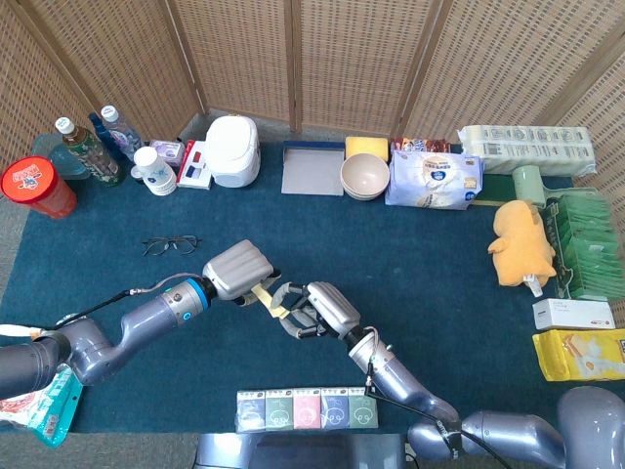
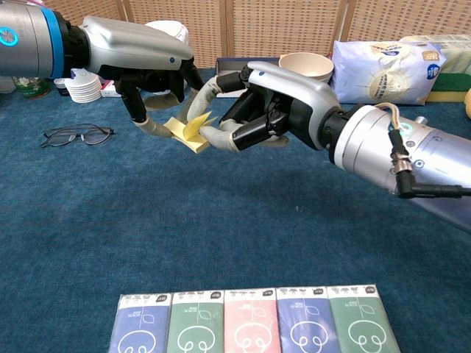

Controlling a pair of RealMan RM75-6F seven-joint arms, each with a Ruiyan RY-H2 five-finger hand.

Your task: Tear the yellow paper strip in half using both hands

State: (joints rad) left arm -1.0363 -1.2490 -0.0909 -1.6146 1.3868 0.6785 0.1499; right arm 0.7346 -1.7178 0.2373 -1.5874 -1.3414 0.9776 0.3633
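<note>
Left hand and right hand are both pinching the yellow paper strip between their fingers, holding it above the middle of the tabletop.

paper strip: showing plain yellow
left hand: showing silver shell, black underside, beige fingertips, blue wrist band
right hand: showing silver over black, beige fingertips
counter: wearing dark teal carpet
packets: running blue, green, pink, blue, green, each carrying a white outline drawing
plush toy: showing orange-yellow
canister: showing red
screen: showing tan woven wicker
</note>
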